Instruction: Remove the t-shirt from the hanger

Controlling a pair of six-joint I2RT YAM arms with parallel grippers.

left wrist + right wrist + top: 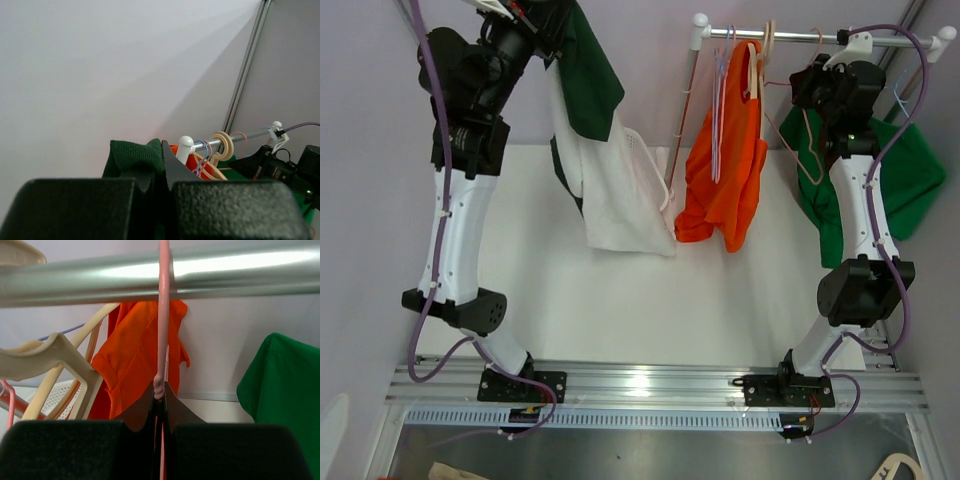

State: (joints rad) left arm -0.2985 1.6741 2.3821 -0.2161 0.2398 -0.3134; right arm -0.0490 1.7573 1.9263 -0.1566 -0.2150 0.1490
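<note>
**Left gripper**: jaws closed flat on a fold of the t-shirt. The t-shirt is dark green fine knit, held high at far left, well apart from the rail. White cloth hangs limp below it.

**Right gripper**: jaws pinched narrow on the twisted neck of the hanger. The hanger is a bare triangle of thin pink wire, its hook over the smooth round metal rail.

**Rail:** orange shirt hangs left of the hanger, bright green shirt right.
</note>
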